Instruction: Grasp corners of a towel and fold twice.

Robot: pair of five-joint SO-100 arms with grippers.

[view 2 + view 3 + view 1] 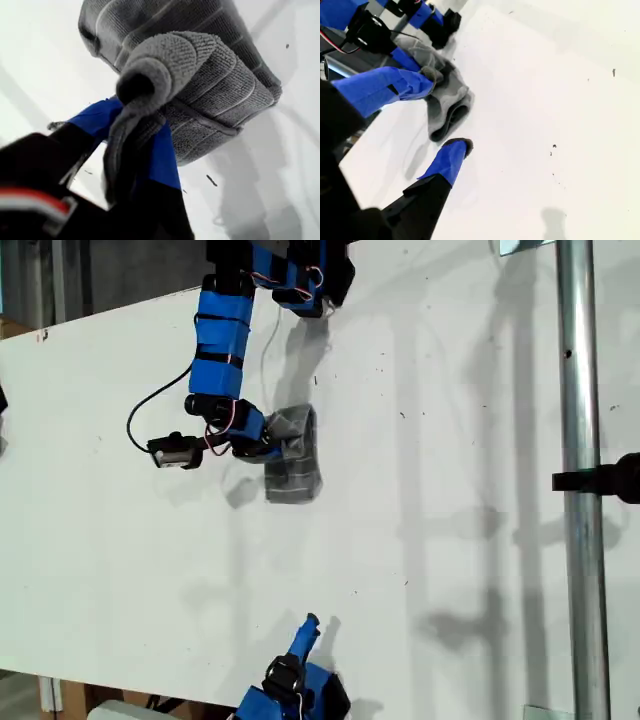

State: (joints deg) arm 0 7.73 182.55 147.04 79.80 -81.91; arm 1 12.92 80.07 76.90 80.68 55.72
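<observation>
On the table [450,570]: we see bare white surface around the work.
Towel [293,456]: folded compact, mid-table.
Our first gripper [137,137]: clamped on a towel corner.
Our second gripper [440,107]: jaws spread, empty, well apart.
Risk: lifted fabric may drag, undoing the fold.

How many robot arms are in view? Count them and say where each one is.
2. The first arm reaches from the exterior view's top, my first gripper shut on the towel. The second arm sits at that view's bottom edge, my second gripper open over the bare table.
</observation>
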